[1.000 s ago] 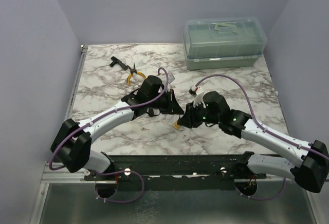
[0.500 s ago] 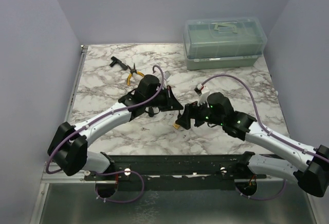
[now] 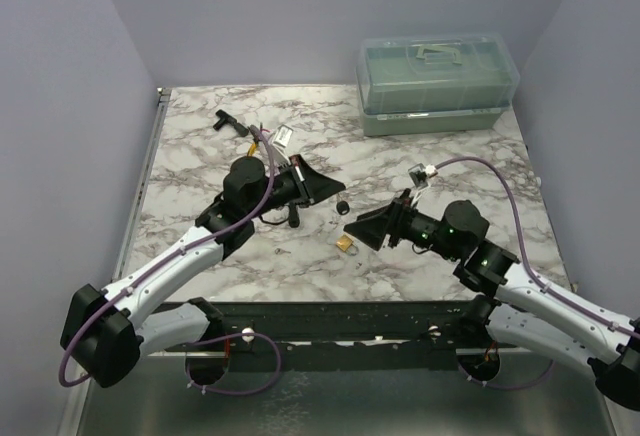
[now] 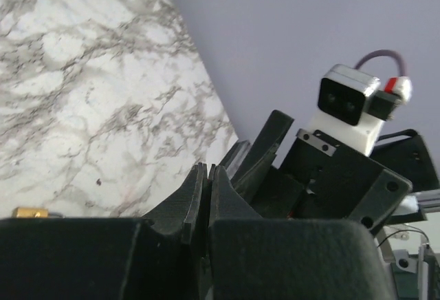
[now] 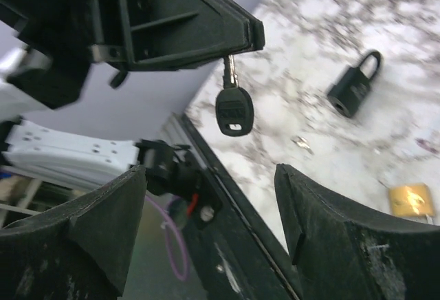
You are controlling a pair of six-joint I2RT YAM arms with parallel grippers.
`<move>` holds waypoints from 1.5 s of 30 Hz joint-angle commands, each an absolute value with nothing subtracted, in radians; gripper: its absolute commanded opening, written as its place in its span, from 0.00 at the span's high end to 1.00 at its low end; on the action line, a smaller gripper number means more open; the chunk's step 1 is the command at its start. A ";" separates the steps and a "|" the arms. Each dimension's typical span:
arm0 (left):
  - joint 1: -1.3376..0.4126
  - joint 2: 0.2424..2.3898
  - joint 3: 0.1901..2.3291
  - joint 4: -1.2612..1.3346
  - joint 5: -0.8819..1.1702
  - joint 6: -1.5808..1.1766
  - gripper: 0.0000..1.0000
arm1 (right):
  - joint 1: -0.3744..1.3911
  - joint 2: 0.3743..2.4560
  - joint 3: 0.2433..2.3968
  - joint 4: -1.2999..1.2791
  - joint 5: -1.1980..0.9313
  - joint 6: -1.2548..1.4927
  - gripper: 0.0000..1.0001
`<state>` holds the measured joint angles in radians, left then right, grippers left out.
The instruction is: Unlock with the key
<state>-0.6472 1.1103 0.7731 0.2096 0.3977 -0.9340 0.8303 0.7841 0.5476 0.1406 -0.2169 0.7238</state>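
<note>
The left tool (image 3: pixel 333 191) is closed on the metal blade of a black-headed key (image 5: pixel 234 111), which hangs in the air above the tabletop (image 3: pixel 200 156). The right tool (image 5: pixel 210 176) is wide open and empty, just in front of it. I think a handover is meant. The right tool should close squarely on the black head, leaving the blade free for the black padlock (image 5: pixel 352 88). A tiny silver key (image 3: pixel 283 252) seems to lie near the brass padlock (image 3: pixel 345 243).
</note>
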 commanded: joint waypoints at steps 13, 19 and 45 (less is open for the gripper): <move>-0.638 0.957 0.660 0.581 0.368 -1.103 1.00 | 0.831 0.899 0.562 0.669 -0.331 0.861 0.43; -0.638 0.948 0.643 0.601 0.361 -1.120 1.00 | 0.831 0.940 0.583 0.714 -0.323 0.858 0.53; -0.638 0.900 0.564 0.639 0.259 -1.134 1.00 | 0.831 1.047 0.641 0.801 -0.296 0.865 0.75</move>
<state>-0.6415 0.9089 0.5846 0.6247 0.2928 -1.1408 0.8299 1.0359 0.5938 0.7238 -0.2932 0.8639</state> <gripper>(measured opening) 0.028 0.268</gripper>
